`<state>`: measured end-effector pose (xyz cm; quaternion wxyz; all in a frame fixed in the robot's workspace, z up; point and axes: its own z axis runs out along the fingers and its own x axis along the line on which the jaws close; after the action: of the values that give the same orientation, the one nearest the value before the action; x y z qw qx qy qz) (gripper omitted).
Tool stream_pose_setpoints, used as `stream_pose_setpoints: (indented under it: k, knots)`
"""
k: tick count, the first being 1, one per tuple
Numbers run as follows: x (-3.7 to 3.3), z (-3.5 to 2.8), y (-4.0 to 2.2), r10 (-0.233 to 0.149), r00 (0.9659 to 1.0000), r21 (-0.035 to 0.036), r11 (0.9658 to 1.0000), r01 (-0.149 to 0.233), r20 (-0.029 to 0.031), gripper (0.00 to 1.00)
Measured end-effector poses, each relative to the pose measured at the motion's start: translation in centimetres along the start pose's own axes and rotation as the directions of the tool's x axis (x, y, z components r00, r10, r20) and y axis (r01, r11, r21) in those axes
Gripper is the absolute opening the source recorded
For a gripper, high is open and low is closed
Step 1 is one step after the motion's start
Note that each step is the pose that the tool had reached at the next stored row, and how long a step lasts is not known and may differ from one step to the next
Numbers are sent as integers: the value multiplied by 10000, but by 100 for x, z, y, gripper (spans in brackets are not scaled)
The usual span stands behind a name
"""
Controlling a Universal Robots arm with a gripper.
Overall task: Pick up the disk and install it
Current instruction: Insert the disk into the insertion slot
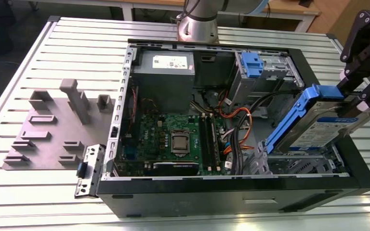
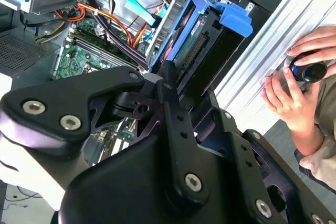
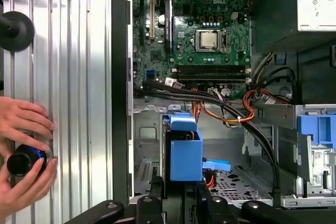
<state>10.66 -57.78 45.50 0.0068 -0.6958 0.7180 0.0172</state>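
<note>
Starting at the exterior view's left, a grey holder block (image 1: 50, 130) is being left aside on the slatted table (image 1: 18, 202), while the open computer case (image 1: 236, 197) is being presented on its side, so its inside is facing up for access. Further right, the disk (image 1: 310, 130) is being held tilted above the drive bay (image 1: 300, 161) in the case's corner. It is being pinched at its upper end by the gripper (image 1: 362, 101), probably so its lower edge is lined up with the bay.
</note>
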Motion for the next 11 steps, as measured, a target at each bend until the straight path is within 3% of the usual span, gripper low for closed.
stream_pose_setpoints:
  k: [11]
  knots:
    - [-20,19,9,11,10000,0,10000,-11,1,35]
